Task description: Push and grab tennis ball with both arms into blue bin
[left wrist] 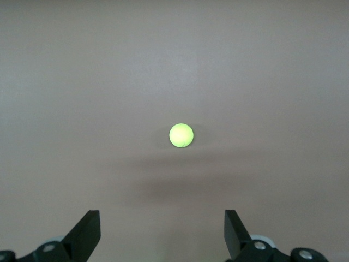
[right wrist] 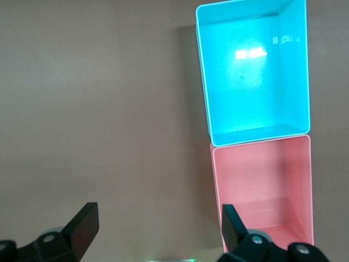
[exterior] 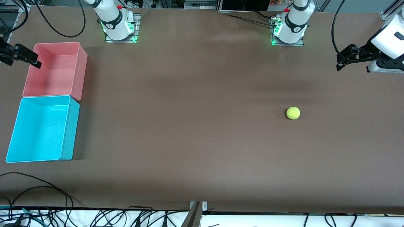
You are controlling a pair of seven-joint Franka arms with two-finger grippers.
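Observation:
The tennis ball [exterior: 293, 113] lies alone on the brown table toward the left arm's end, and the left wrist view shows it too [left wrist: 181, 135]. My left gripper [exterior: 339, 62] hangs open over the table's end, well apart from the ball, and nothing sits between its fingers [left wrist: 162, 229]. The blue bin [exterior: 41, 129] stands at the right arm's end with nothing in it, also seen as the blue bin [right wrist: 256, 131] from the right wrist. Open and holding nothing, my right gripper [exterior: 25, 62] hangs by the pink bin's outer rim [right wrist: 158, 226].
A pink bin [exterior: 55, 69] of the same size touches the blue bin, farther from the front camera; the right wrist view shows the pink bin [right wrist: 262, 191] too. Both arm bases [exterior: 120, 30] [exterior: 288, 31] glow green. Black cables [exterior: 38, 189] trail along the table's near edge.

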